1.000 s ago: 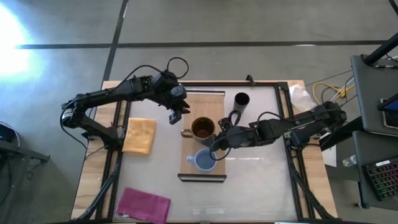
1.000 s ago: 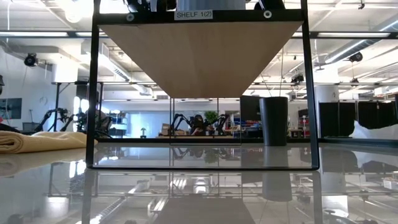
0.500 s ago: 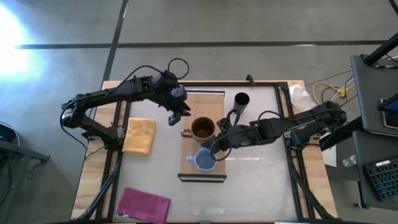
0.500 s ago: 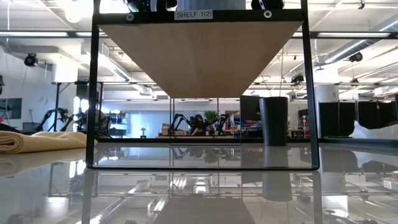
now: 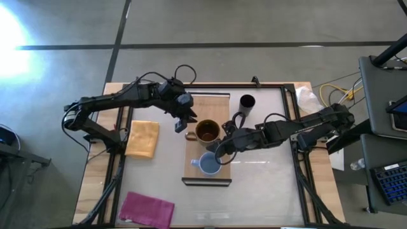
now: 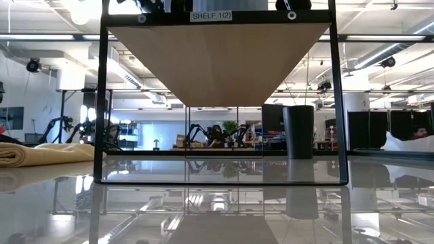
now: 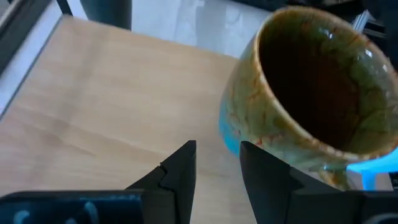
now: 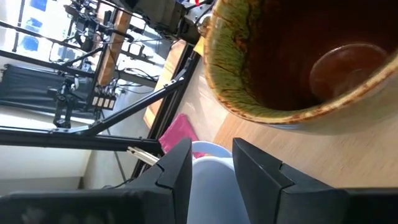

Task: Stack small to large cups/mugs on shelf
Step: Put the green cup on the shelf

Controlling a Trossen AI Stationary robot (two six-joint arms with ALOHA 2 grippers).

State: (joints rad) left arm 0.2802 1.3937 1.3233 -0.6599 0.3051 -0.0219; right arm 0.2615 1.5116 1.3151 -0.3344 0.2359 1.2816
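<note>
Left gripper, slightly spread and empty, hovers beside mustard mug on shelf.

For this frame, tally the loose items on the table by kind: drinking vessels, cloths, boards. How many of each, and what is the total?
Drinking vessels: 3 (small light-blue cup, mustard-brown handled mug, tall black cylindrical cup)
Cloths: 2 (folded yellow cloth, magenta cloth)
Boards: 1 (long light-wood shelf board)
Total: 6
</note>
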